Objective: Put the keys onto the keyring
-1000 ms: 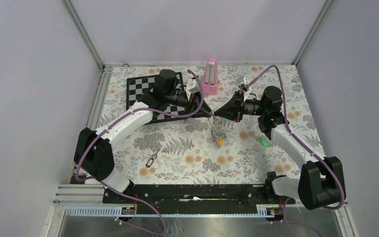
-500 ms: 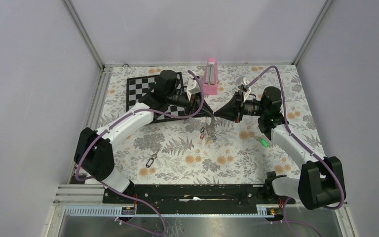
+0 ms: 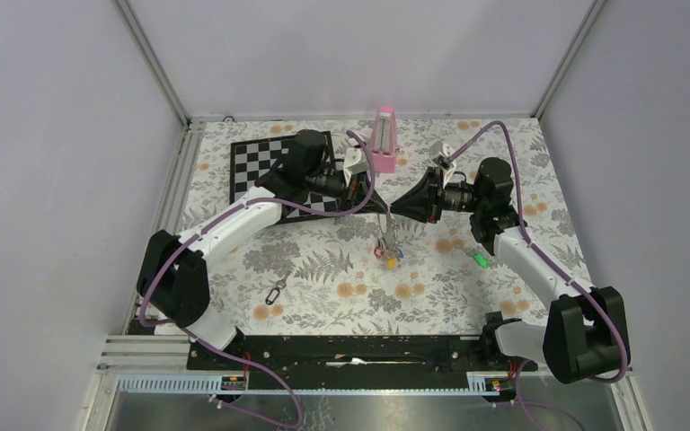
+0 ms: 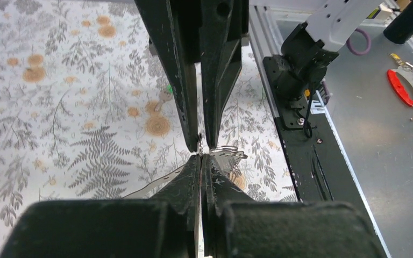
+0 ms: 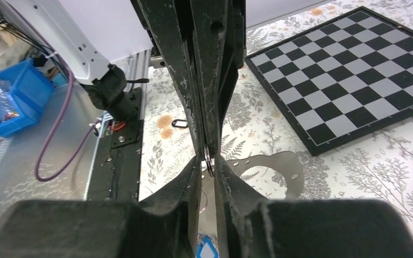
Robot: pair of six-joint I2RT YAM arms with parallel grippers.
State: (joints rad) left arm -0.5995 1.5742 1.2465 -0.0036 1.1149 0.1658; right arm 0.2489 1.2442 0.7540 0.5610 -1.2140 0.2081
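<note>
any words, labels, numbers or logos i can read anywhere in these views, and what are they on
No text can be read in any view.
On the small white tag by an arm base, left wrist view: marks too blurred to read.
On the chessboard: plain squares, no letters or numbers show along its border.
On the pink metronome: no legible marking.
On the key tags: too small to tell.

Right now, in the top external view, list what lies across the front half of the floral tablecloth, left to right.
A small dark metal clip → lone key with a green plastic tag.
</note>
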